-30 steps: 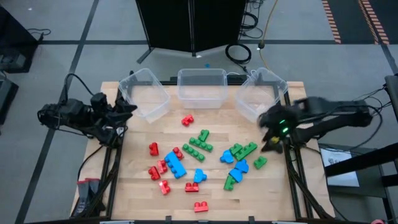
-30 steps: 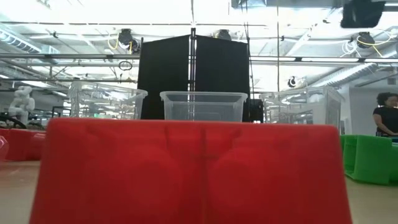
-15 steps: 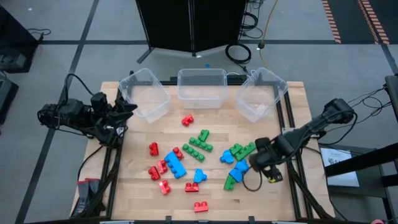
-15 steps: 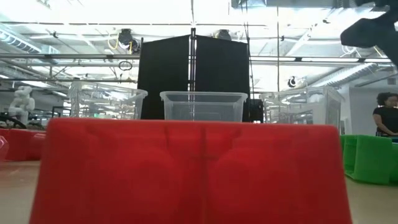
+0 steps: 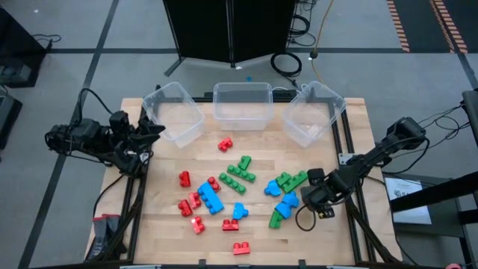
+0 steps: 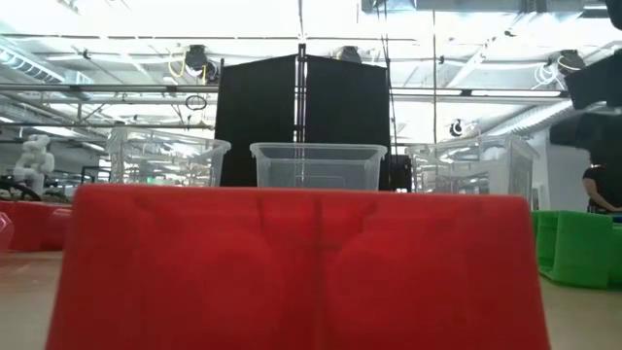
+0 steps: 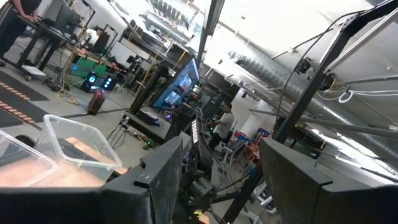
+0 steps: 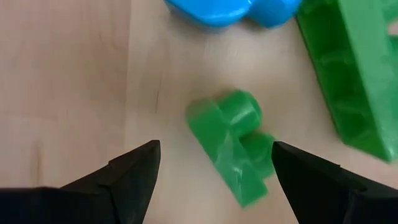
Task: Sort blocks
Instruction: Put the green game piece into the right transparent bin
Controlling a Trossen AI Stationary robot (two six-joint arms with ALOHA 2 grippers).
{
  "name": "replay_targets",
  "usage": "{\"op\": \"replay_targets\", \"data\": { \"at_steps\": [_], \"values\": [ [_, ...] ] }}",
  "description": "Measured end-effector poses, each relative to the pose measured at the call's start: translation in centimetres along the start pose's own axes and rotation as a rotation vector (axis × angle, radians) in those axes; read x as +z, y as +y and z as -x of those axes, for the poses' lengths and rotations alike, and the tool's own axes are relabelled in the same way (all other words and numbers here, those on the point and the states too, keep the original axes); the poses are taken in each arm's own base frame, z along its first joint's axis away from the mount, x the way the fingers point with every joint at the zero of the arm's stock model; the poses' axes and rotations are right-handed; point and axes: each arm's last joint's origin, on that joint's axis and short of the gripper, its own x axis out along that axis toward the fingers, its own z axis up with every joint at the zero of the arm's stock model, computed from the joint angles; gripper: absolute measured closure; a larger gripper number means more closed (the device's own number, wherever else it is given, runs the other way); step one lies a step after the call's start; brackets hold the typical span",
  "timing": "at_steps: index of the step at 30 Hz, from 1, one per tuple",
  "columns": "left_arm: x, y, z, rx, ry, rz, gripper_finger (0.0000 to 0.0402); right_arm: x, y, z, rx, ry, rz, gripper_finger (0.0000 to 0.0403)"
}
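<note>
The blocks (image 5: 237,196) lie scattered over the middle and front of the table (image 5: 164,224), loose on the wood. The red ones cluster toward the front-left, with one red piece (image 5: 225,144) apart nearer the bins and another (image 5: 240,247) close to the front edge; that one fills most of the low view as a broad red slab (image 6: 296,267). A blue brick (image 5: 210,199) lies among the red ones, and further blue pieces (image 5: 287,202) lie toward the right. Green bricks sit in the centre (image 5: 239,171) and to the right (image 5: 291,180).

One small green block (image 8: 231,143) lies on the bare wood directly under the right claw (image 8: 214,163), near the table's right edge. In the right wrist view it rests on its side, between the two dark fingers (image 8: 134,168) but touching neither. A blue block (image 8: 233,11) and a long green brick (image 8: 351,68) lie just beyond it. The right claw (image 5: 317,203) is spread wide, pinching nothing, its arm reaching in from the table's right side.

Three clear bins stand along the back edge: left (image 5: 173,112), centre (image 5: 242,104) and right (image 5: 314,112).

The left claw (image 5: 151,128) waits at the table's left edge, beside the left bin, raised and pointing out into the room. Its fingers (image 7: 155,180) stand partly apart with nothing between them.

A person (image 6: 595,190) shows far off in the room at the right of the low view, partly hidden behind the right arm.
</note>
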Motion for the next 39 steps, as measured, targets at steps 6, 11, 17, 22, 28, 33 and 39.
{"op": "replay_targets", "data": {
  "at_steps": [6,11,17,22,28,33,39],
  "values": [
    [0.0,0.0,0.0,0.001,0.003,0.025,0.0192,-0.6,-0.4,-1.8,0.017,-0.035,-0.013,0.0106],
    [-0.3,0.1,0.0,0.015,0.029,0.015,0.0192,-1.8,-1.0,-3.1,-0.003,0.003,-0.065,0.0168],
    [-0.4,0.2,0.0,0.021,0.04,0.01,0.0192,-2.2,-1.1,-3.4,-0.005,0.017,-0.147,0.0244],
    [-0.6,0.3,0.0,0.029,0.055,0.004,0.0192,-1.8,-0.9,-3.2,0.006,-0.001,-0.199,0.0244],
    [-0.8,0.4,0.0,0.039,0.075,-0.004,0.0192,-0.9,-0.6,-2.5,-0.011,-0.055,-0.269,0.0244],
    [-0.8,0.4,0.0,0.039,0.075,-0.004,0.0192,1.0,-0.1,-0.7,-0.037,-0.175,-0.315,0.0244],
    [-0.8,0.4,0.0,0.039,0.075,-0.004,0.0192,4.0,0.0,3.1,-0.08,-0.348,-0.367,0.0244]
  ]
}}
